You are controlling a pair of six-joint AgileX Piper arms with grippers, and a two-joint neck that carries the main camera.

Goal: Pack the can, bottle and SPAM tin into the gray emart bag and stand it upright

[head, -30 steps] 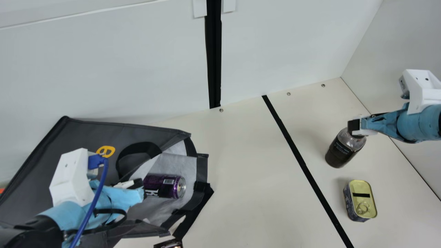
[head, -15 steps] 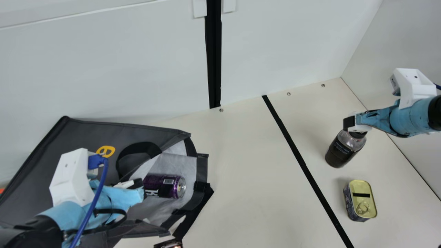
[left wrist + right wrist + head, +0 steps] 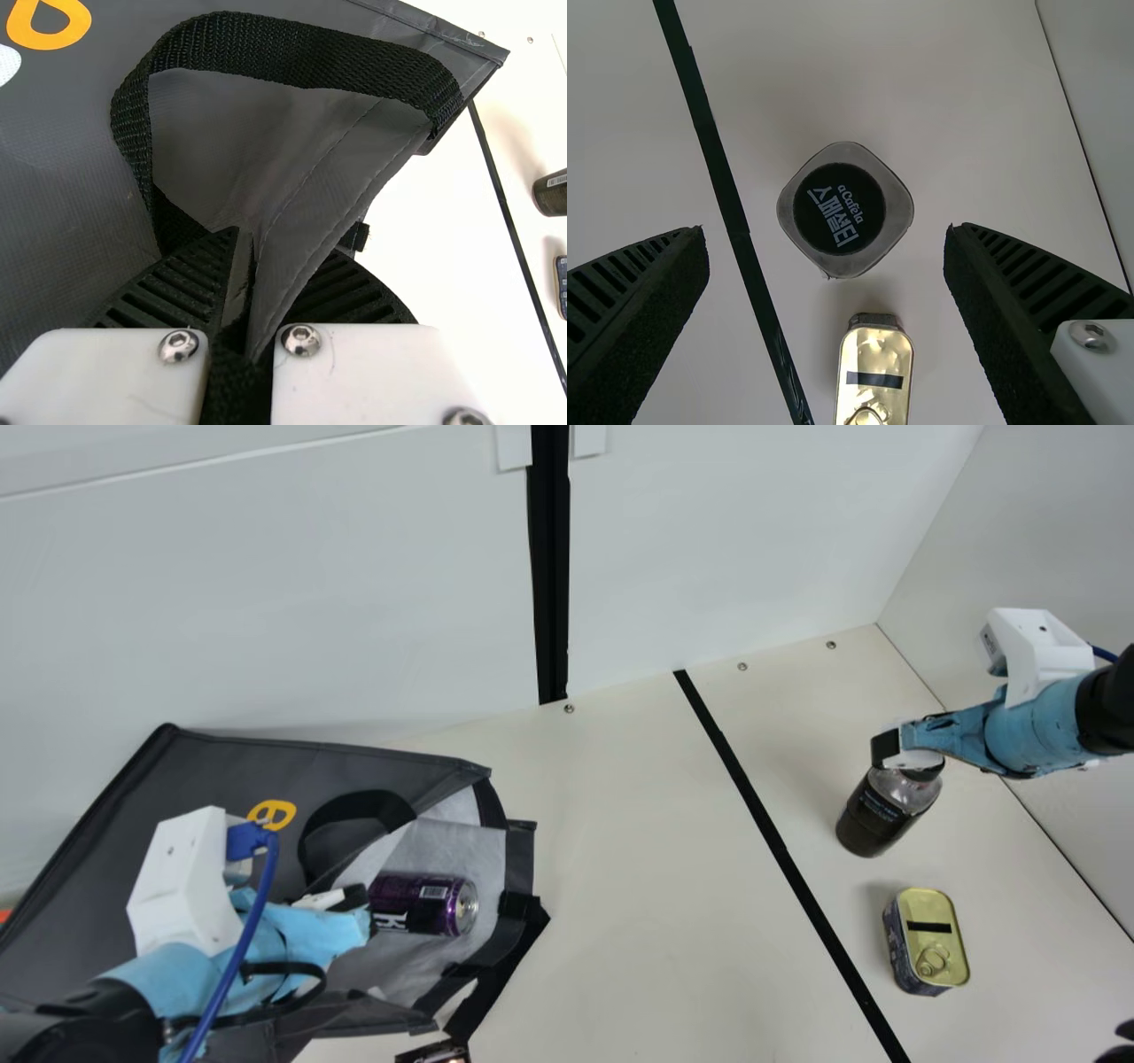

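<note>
Currently, the gray emart bag (image 3: 213, 771) lies on its side on the left part of the cream table (image 3: 656, 850), its pale-lined mouth open toward the middle. Just inside that mouth is the purple can (image 3: 438, 904), lying on its side with its silver end facing outward. The left gripper (image 3: 356, 901) is beside the can, its two black ribbed fingers (image 3: 182, 279) drawn nearly together, with a fold of the bag's dark fabric pinched between them. A looped black handle (image 3: 359, 804) lies over the bag's upper panel, near a yellow letter (image 3: 272, 813). Across the table, past a long black strip (image 3: 766, 824), the dark bottle (image 3: 873, 815) stands upright. The right gripper (image 3: 899, 751) is over the top of the bottle, its fingers (image 3: 638, 314) spread wide and holding nothing; the wrist view shows the black cap (image 3: 839, 209) in the gap between them. Near the bottle, closer to the robot, the SPAM tin (image 3: 928, 934) sits with its gold lid facing up, a pull ring and a short black band on it.
</note>
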